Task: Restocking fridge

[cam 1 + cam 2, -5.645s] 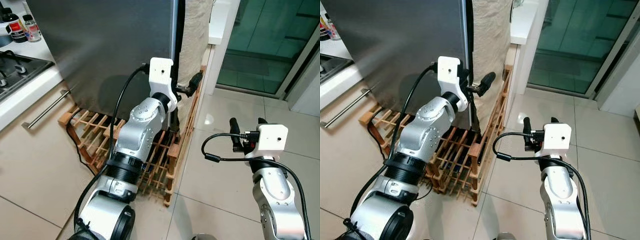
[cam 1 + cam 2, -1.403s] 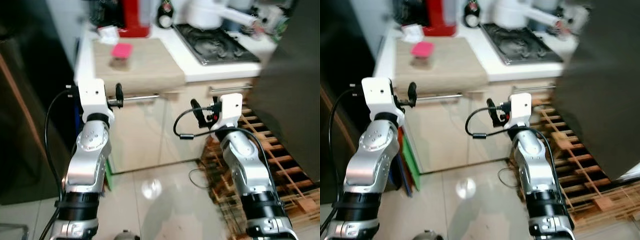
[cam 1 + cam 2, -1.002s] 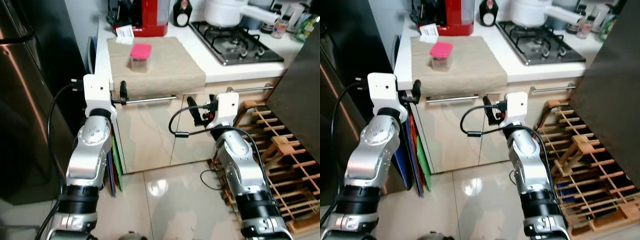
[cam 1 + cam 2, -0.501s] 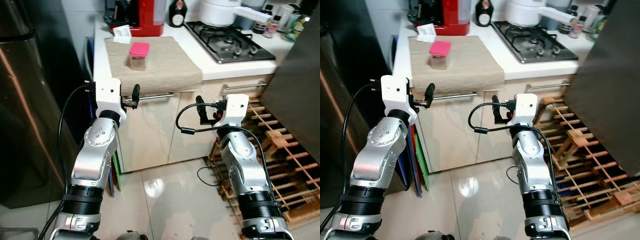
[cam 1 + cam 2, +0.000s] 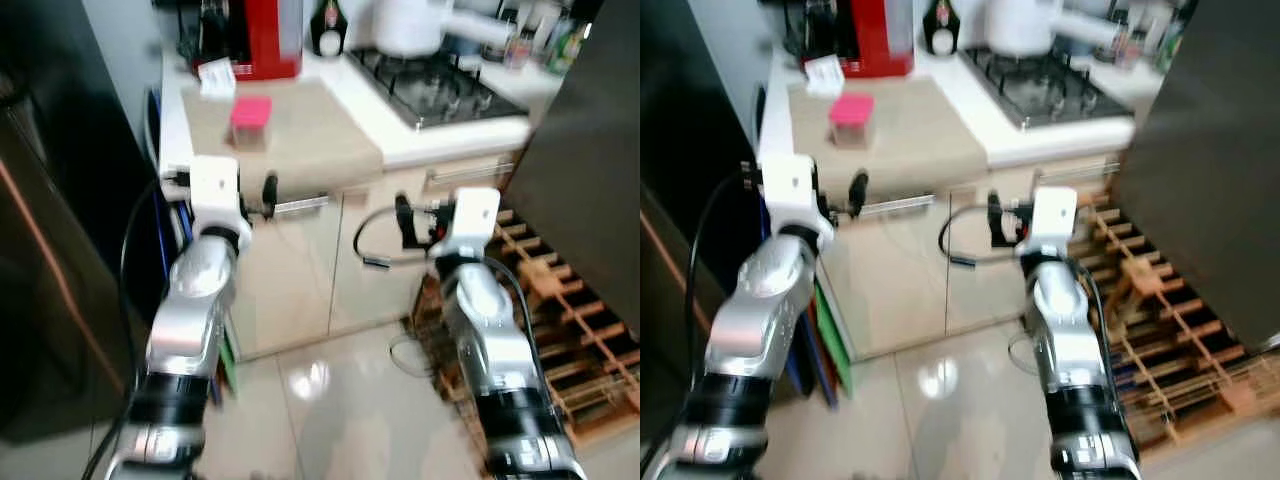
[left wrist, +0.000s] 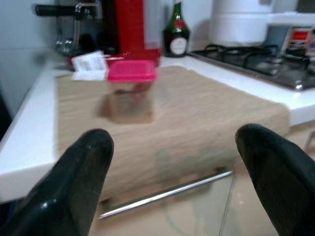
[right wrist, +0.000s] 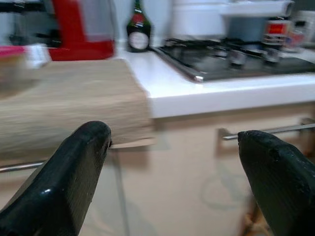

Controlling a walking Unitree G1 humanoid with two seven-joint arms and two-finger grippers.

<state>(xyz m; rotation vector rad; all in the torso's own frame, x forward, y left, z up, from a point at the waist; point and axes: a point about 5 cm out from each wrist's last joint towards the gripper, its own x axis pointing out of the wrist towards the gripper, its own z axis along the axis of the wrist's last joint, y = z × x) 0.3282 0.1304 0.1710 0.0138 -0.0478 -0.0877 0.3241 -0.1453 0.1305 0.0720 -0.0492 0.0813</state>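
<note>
Left gripper [image 6: 172,162] spread wide, empty; pink-lidded tub [image 6: 131,91] straight ahead of it, well beyond fingertips, on the mat [image 6: 197,123]. Right gripper [image 7: 172,167] also spread, empty, facing counter edge [image 7: 221,98] w/ hob [image 7: 231,56] behind. Risk: views blurred, so a reach now could misjudge and knock tub over.

On a white counter [image 5: 440,135], a beige mat [image 5: 300,140] draped over the front edge. Behind it, a red machine [image 5: 272,38] with a white card [image 5: 215,75] just beside, and a dark bottle [image 6: 176,37]. Further along, a gas hob [image 5: 440,88] bearing a white pot [image 5: 405,22]. Under the counter, a metal rail handle [image 6: 167,194]. On the glossy tile floor [image 5: 340,420], a wooden rack [image 5: 570,340].
</note>
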